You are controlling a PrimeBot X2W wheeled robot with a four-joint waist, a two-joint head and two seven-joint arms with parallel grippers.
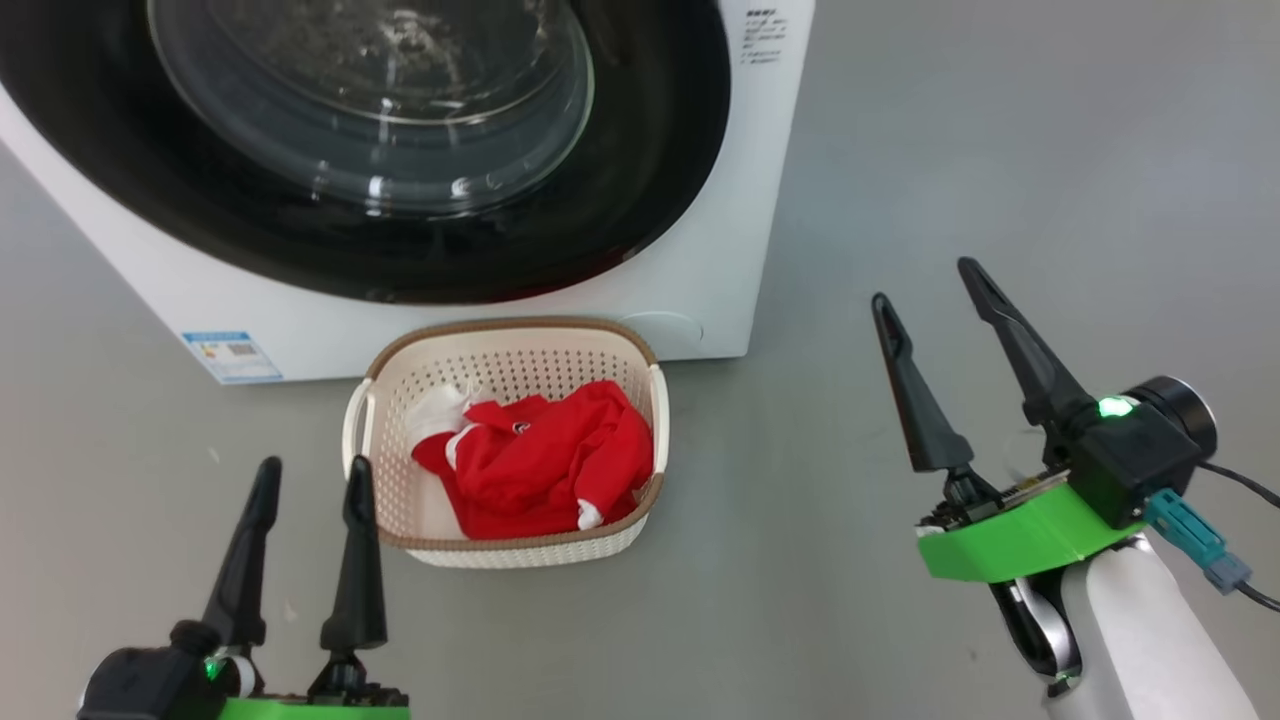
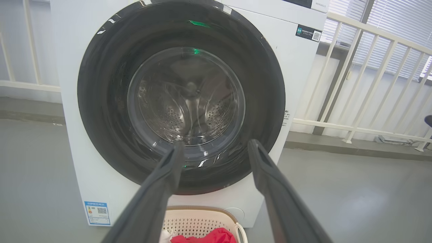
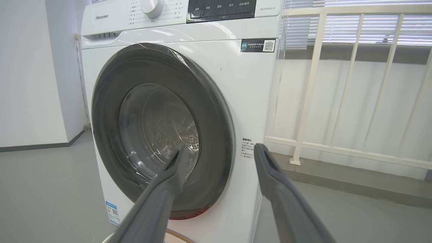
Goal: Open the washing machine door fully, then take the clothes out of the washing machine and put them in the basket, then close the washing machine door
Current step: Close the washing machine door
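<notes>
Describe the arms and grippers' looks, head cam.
Both the left gripper and right gripper: two long tapered black fingers on a bright green bracket, green status light. Right wrist carries a black camera housing, teal connector with dark cable; forearm is white.

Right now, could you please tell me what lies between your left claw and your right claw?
In the head view, the basket, holding the red clothes, sits between the left claw and the right claw.
</notes>
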